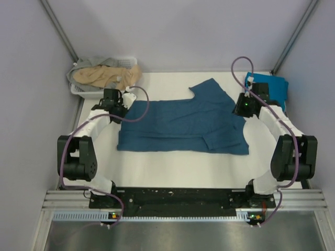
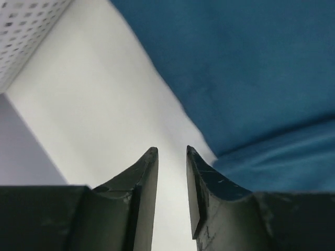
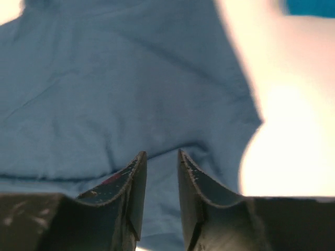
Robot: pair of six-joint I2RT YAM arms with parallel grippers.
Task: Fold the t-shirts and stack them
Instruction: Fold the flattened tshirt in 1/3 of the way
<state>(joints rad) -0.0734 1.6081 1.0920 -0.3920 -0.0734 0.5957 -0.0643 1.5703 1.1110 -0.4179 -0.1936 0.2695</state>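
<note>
A dark teal-blue t-shirt (image 1: pixel 183 123) lies spread on the white table, its near part folded over and one sleeve pointing to the back. My left gripper (image 1: pixel 116 106) hovers at the shirt's left edge, jaws open and empty; in the left wrist view (image 2: pixel 171 151) the shirt (image 2: pixel 246 68) lies to the right of the fingers. My right gripper (image 1: pixel 242 109) hovers over the shirt's right edge, open and empty (image 3: pixel 162 154), with cloth (image 3: pixel 115 89) below. A folded cyan-blue t-shirt (image 1: pixel 277 88) lies at the back right. Tan (image 1: pixel 104 76) and grey (image 1: pixel 94 63) shirts fill the basket.
A white slatted basket (image 1: pixel 84 90) stands at the back left corner; its perforated wall shows in the left wrist view (image 2: pixel 26 26). Grey enclosure walls stand on both sides and behind. Bare white table (image 1: pixel 178 167) lies in front of the shirt.
</note>
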